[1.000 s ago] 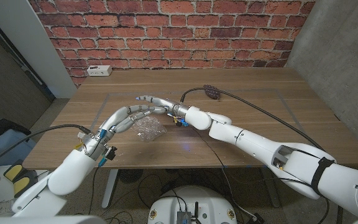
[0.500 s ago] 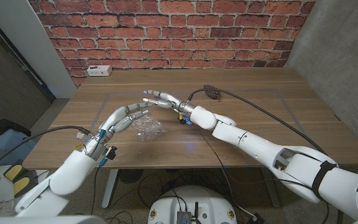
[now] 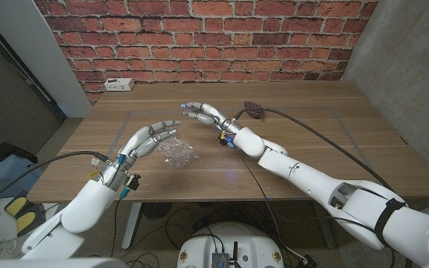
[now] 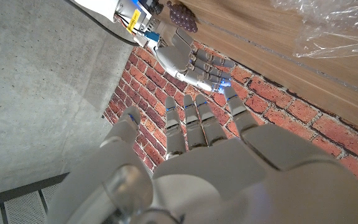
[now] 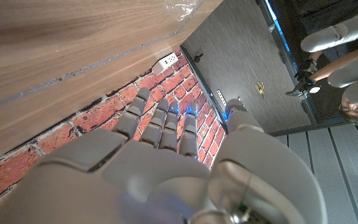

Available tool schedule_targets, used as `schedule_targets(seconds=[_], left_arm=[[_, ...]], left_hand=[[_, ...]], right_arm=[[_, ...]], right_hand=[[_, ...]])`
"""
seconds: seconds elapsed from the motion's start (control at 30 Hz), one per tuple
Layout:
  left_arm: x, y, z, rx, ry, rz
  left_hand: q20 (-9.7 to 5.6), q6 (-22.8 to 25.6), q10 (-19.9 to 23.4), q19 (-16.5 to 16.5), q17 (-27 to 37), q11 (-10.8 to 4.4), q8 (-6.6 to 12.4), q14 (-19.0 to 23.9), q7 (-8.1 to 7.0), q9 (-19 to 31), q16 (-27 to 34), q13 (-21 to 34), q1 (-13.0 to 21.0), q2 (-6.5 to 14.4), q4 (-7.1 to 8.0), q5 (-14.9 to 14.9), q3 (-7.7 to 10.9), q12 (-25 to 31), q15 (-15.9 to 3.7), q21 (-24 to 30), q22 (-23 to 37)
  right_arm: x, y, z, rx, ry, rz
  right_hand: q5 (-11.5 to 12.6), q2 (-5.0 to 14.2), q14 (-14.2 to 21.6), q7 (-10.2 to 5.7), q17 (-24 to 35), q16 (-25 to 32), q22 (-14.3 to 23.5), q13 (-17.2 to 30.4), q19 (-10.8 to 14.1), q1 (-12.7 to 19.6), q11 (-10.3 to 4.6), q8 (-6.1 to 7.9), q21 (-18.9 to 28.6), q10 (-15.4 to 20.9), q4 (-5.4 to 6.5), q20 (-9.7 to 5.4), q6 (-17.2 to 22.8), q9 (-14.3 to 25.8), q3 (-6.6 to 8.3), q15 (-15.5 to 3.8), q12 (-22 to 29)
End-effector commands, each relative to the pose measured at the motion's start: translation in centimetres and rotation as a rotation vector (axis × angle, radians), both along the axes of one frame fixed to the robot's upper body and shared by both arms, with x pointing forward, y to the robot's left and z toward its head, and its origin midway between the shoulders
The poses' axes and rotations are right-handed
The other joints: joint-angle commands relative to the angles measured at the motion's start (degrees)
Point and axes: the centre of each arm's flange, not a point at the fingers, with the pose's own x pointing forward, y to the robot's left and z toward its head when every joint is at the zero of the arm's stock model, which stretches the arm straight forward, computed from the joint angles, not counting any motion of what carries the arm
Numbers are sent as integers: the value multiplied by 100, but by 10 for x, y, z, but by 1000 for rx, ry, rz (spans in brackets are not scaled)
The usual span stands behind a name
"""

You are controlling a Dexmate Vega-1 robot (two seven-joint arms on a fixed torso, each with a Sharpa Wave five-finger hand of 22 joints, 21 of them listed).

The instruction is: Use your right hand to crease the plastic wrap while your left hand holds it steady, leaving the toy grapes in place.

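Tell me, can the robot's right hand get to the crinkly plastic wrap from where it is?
Probably yes. The right hand hangs open above the table, just behind the plastic wrap, with nothing between them. The left hand is beside the wrap, not covering it.

The plastic wrap (image 3: 178,155) is a clear crumpled heap in the head view, and any crease in it is too faint to tell; in the left wrist view (image 4: 344,28) and the right wrist view (image 5: 180,7) the picture's edge cuts it off. The toy grapes (image 3: 255,111), just right of centre on the table (image 3: 311,141), are too small there to make out single grapes, and the left wrist view (image 4: 183,15) crops them at the edge. Both arms run out of the head view at its near corners. The white power strip (image 3: 117,84) at the table's far left shows its sockets as dark openings.
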Motion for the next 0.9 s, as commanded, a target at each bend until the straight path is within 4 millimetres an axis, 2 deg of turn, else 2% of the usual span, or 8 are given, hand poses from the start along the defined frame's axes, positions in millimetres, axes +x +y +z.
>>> schedule_targets(seconds=[0.03,0.13,0.27,0.63,0.9], left_arm=[[5,1,1,-21,7,-9],[7,1,1,-32,6,-18],[11,2,2,-55,6,-29],[16,6,1,-125,-17,-45],[27,9,6,-165,-22,-61]], left_hand=[[30,35,55,-31,19,7,58,68,45,15,69,15,-29,18,25,-4,28,63,31,-3,21],[32,49,101,-19,20,10,68,93,74,16,81,17,-25,27,22,0,35,90,26,2,24],[24,71,148,8,21,1,81,130,97,17,96,19,-14,46,16,7,51,117,15,13,26],[25,85,192,43,20,6,90,162,105,18,106,22,20,87,0,23,90,145,20,28,31],[14,107,228,83,22,21,98,218,110,19,123,25,32,112,-1,30,112,164,-29,46,35]], right_arm=[[-1,-21,4,148,-31,-8],[-1,-27,6,176,-29,-10],[-1,-35,7,205,-20,-11],[-3,-56,7,294,-17,-29],[-7,-70,7,359,-16,-62]], right_hand=[[73,-58,791,81,238,260,60,218,492,66,37,335,230,525,-63,25,495,151,294,-67,378],[126,-77,1029,129,309,315,77,284,615,129,72,471,301,764,-96,17,696,200,436,-85,523],[160,-118,1222,182,377,357,91,336,742,127,84,596,376,862,-91,96,884,243,525,-64,602],[177,-167,1275,204,438,341,98,376,701,102,114,688,382,907,-82,155,995,277,593,-54,645],[186,-197,1338,228,475,340,101,398,691,82,134,740,392,967,-78,175,1046,298,638,-66,682]])
